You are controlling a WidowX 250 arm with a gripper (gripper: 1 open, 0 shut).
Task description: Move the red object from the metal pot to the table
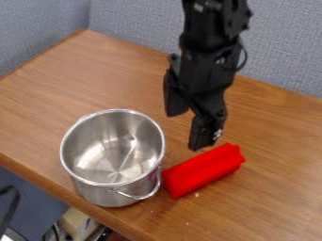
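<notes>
The red object [202, 170], a bright red elongated block, lies flat on the brown wooden table [75, 71], just right of the metal pot [113, 155]. The shiny round pot stands near the table's front edge and nothing shows inside it. My gripper [191, 120] hangs above the block's far end, pointing straight down, open, with nothing between its black fingers [205, 130]. It touches neither the block nor the pot.
The table's front edge runs close beside the pot and the block. A grey wall [289, 38] rises behind the table. Bare wood stretches to the left and far right of the arm.
</notes>
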